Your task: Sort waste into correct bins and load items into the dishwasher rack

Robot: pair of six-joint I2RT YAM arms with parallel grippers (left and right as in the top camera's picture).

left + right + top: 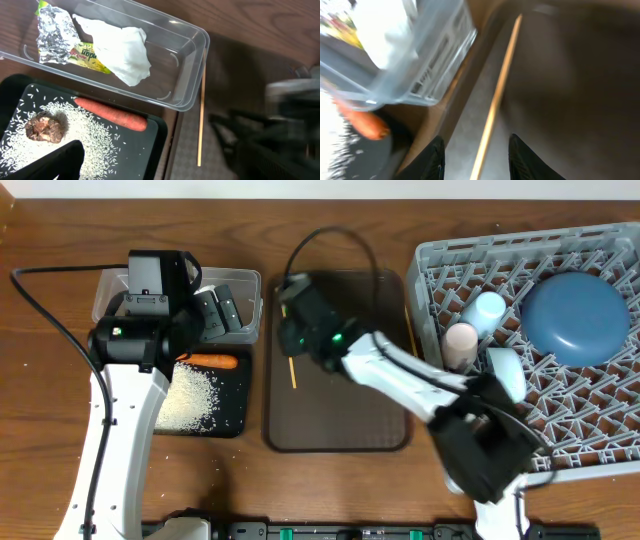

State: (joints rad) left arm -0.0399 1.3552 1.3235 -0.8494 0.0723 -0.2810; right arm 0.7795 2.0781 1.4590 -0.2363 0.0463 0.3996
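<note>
Currently the right gripper (477, 162) sits low over the left side of the brown serving tray (340, 420), fingers slightly parted with a wooden chopstick (496, 97) lying flat between them, not yet pinched. The left gripper (218, 312) hangs wide open and empty above the clear tub (192, 55). Closing on so thin a stick could roll it aside, or catch it off-centre so it swings on the way to the dishwasher rack (440, 260)
</note>
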